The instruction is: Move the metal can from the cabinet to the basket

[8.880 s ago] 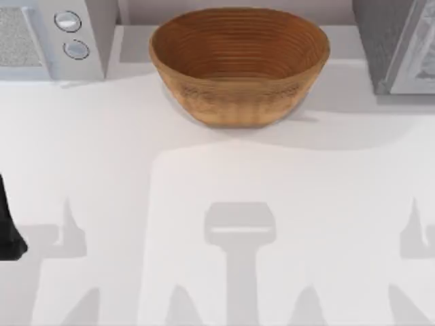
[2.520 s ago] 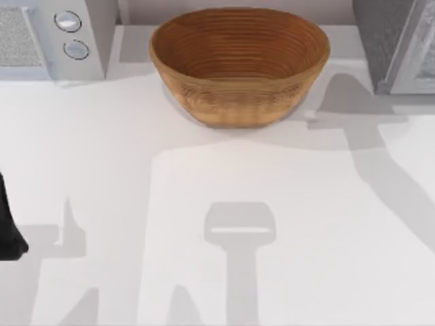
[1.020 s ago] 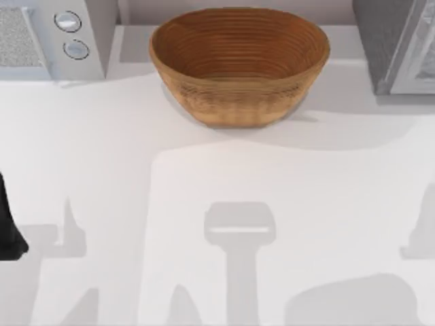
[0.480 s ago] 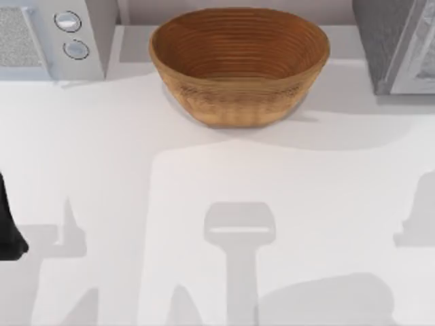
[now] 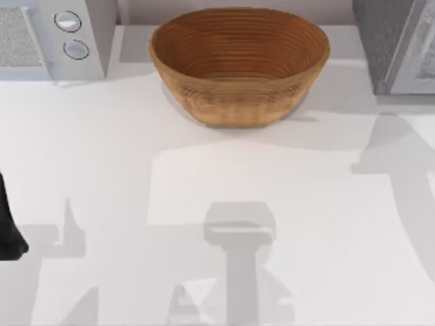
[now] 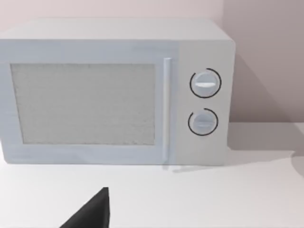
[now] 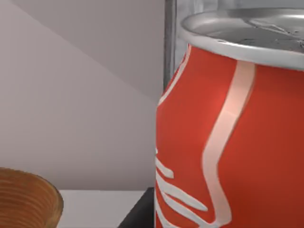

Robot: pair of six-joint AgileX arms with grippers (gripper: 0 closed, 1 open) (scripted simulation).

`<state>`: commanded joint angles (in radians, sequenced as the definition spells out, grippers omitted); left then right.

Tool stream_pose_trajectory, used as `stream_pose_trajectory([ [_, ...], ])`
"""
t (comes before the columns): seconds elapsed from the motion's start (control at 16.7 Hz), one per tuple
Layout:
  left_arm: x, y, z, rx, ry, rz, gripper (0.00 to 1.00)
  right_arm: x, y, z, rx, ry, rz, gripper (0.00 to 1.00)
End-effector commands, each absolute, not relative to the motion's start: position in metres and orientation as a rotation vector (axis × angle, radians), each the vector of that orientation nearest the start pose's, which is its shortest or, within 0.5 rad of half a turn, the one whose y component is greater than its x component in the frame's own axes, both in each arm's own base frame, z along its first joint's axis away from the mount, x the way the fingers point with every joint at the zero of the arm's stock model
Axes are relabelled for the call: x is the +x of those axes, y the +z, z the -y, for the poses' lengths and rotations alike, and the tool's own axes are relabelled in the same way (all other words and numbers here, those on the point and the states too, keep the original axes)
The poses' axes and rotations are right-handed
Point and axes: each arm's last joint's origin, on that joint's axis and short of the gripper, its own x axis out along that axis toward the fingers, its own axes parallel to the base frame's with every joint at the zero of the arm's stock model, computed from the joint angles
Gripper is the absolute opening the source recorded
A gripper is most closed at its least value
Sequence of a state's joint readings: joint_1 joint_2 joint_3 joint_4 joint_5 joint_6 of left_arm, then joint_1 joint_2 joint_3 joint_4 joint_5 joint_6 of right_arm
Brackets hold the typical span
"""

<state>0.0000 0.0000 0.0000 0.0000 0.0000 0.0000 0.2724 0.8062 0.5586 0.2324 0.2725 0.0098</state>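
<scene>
While the left arm (image 5: 8, 227) rests parked at the left edge of the tabletop (image 5: 102, 156), facing the white microwave (image 6: 118, 90), the basket (image 5: 239, 64) stands empty at the middle back, placed there to receive the can. Very close in front of the right end effector, the metal can (image 7: 232, 137) is held up in the air, and the basket's rim lies further off to its side. I judge the can to be gripped, but I cannot tell whether the fingers are closed.
</scene>
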Motion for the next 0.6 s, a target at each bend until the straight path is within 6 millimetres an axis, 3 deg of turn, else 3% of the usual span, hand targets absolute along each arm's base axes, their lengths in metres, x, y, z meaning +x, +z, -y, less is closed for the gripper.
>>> stream_pose_trajectory([
  [0.18, 0.106, 0.16, 0.001, 0.0, 0.0, 0.0, 1.0, 0.238, 0.309, -0.08, -0.008, 0.004, -0.011, 0.0],
  [0.3, 0.106, 0.16, 0.001, 0.0, 0.0, 0.0, 1.0, 0.272, 0.313, -0.111, -0.01, 0.003, -0.012, 0.0],
  [0.6, 0.106, 0.16, 0.001, 0.0, 0.0, 0.0, 1.0, 0.34, 0.294, -0.199, -0.003, 0.003, -0.005, 0.0],
])
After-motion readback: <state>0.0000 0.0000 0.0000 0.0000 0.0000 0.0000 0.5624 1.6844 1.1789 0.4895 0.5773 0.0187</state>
